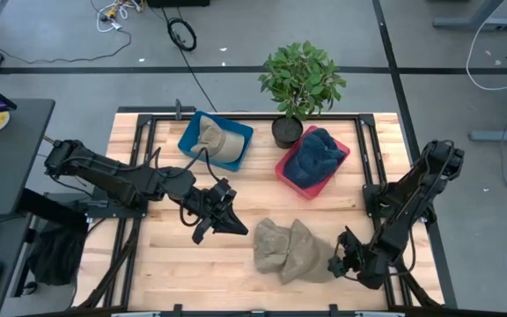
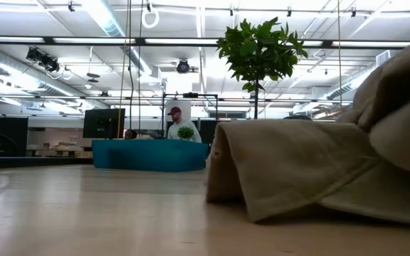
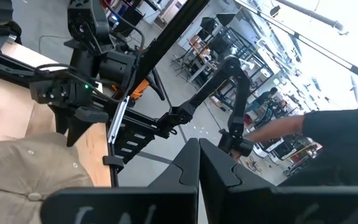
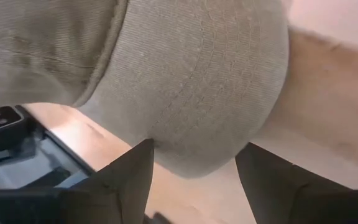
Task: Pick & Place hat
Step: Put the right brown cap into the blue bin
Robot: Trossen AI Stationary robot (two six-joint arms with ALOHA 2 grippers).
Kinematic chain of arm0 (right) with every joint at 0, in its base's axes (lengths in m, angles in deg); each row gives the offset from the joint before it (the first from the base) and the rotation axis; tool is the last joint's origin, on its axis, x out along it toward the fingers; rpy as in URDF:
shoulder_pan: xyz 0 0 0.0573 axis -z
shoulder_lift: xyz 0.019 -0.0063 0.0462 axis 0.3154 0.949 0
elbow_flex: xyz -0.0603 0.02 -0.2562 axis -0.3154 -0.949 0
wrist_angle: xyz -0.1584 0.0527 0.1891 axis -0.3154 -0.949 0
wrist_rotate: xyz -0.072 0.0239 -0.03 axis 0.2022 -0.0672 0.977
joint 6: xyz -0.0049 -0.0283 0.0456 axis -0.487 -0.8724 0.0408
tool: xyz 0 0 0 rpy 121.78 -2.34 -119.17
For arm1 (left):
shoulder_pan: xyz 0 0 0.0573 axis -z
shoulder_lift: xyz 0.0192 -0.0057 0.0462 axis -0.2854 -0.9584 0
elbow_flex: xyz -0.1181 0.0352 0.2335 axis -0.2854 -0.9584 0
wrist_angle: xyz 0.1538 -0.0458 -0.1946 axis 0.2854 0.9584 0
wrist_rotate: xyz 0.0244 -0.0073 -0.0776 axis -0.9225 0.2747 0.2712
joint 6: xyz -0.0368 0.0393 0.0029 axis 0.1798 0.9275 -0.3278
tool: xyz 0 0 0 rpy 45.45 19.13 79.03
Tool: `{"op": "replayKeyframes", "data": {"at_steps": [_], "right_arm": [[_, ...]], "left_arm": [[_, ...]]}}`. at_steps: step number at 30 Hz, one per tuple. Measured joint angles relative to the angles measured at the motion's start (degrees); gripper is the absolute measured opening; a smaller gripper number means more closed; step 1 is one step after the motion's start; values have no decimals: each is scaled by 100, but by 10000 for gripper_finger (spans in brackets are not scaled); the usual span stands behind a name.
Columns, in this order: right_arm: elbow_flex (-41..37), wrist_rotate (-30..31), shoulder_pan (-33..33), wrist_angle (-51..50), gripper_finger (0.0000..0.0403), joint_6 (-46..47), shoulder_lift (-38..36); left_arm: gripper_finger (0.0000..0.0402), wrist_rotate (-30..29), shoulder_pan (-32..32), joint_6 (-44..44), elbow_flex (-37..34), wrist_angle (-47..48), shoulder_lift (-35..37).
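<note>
A tan hat (image 1: 287,251) lies crumpled on the wooden table near its near edge; it fills the right of the low view (image 2: 319,171). My right gripper (image 1: 341,262) is low at the hat's right end and open. In its wrist view (image 4: 197,171) the fingers stand on either side of the hat's rounded brim (image 4: 197,87). My left gripper (image 1: 234,226) is shut and sits just left of the hat, whose edge shows in the left wrist view (image 3: 23,171). My right gripper has its open fingers (image 4: 135,171) slanting down, from the table's right, on either side of the brim's rounded end (image 4: 191,155). I cannot tell whether they touch it. The hat rests on the table.
A blue bin (image 1: 216,141) holding another tan hat and a red bin (image 1: 313,160) holding a blue hat sit at the far side. A potted plant (image 1: 299,84) stands between them at the far edge. Bare wood lies left of the hat. A person (image 2: 180,122) is in the room behind.
</note>
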Motion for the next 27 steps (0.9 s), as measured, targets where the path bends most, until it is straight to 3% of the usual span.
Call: {"op": "replayKeyframes", "data": {"at_steps": [5, 8, 19, 27], "right_arm": [[2, 341, -2, 565, 227, 22, 327], [0, 664, -2, 658, 204, 19, 404], [0, 1214, 0, 265, 10, -194, 407], [-4, 1089, 2, 283, 2, -349, 136]], "left_arm": [[3, -45, 0, -13, 0, -11, 0], [3, -104, 0, -15, 0, -11, 0], [3, -109, 0, 27, 0, -9, 0], [3, -109, -17, 184, 0, -7, 2]]}}
